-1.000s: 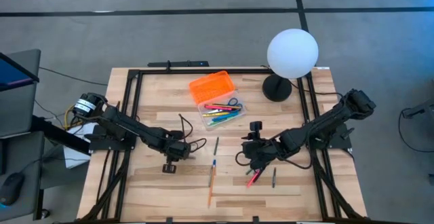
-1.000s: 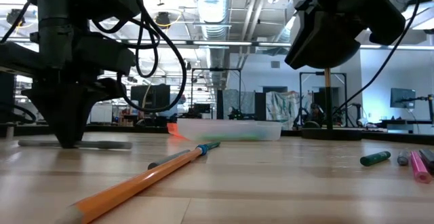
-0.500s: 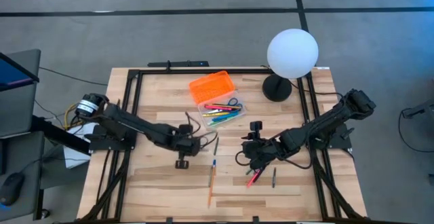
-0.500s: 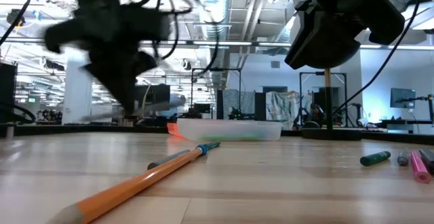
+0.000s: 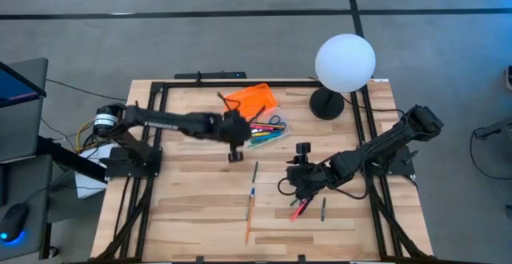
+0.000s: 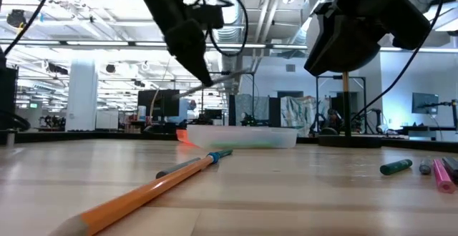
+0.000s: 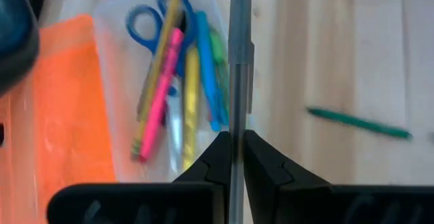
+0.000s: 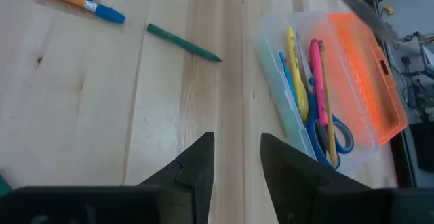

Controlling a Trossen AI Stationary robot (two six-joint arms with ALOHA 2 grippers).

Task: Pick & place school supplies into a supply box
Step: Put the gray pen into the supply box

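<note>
The wooden worktop (image 5: 192, 216) carries a white globe lamp (image 5: 345, 62) at the far right. The supply box (image 5: 258, 118) lies far-centre with its orange lid open, and inside are pens & blue scissors (image 7: 152, 30). The left gripper (image 5: 234, 146) hangs over the box's near-left edge, pinching a grey pen (image 7: 238, 81) btw. its pressed fingers. The right gripper (image 5: 299, 186) hovers at the centre-right, fingers spread, holding nothing. An orange pencil (image 5: 250, 216), a green pen (image 5: 254, 172), a pink marker (image 5: 300, 209) & one dark pen (image 5: 323, 209) lie loose on the worktop.
</note>
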